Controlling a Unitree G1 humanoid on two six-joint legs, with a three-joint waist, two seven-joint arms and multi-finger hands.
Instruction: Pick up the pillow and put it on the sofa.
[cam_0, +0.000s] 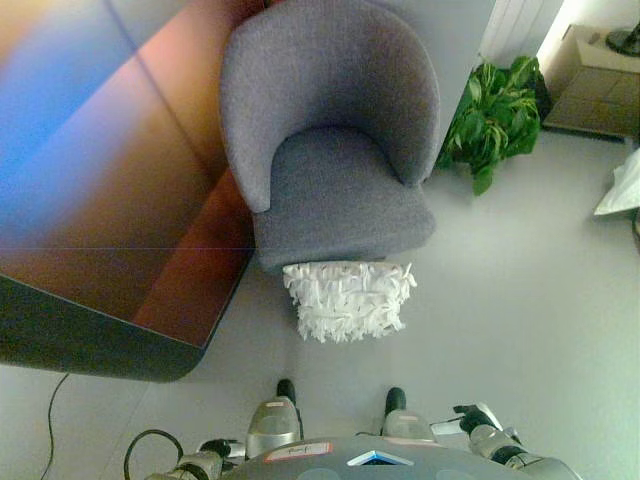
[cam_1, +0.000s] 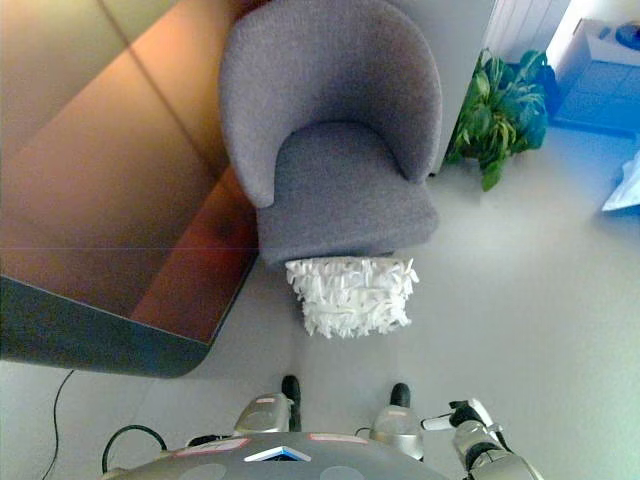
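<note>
A white fringed pillow (cam_0: 349, 299) lies on the floor, leaning against the front of the grey armchair-style sofa (cam_0: 335, 190). The sofa seat holds nothing. My right hand (cam_1: 462, 418) hangs low at the bottom right, well short of the pillow, with its white-tipped fingers relaxed and holding nothing. My left hand (cam_0: 205, 462) shows only partly at the bottom left edge, also far from the pillow.
A large reddish-brown table top (cam_0: 110, 180) with a dark rounded edge fills the left side, close beside the sofa. A green potted plant (cam_0: 497, 115) stands right of the sofa. A box (cam_0: 597, 70) and something white (cam_0: 622, 185) lie at the far right.
</note>
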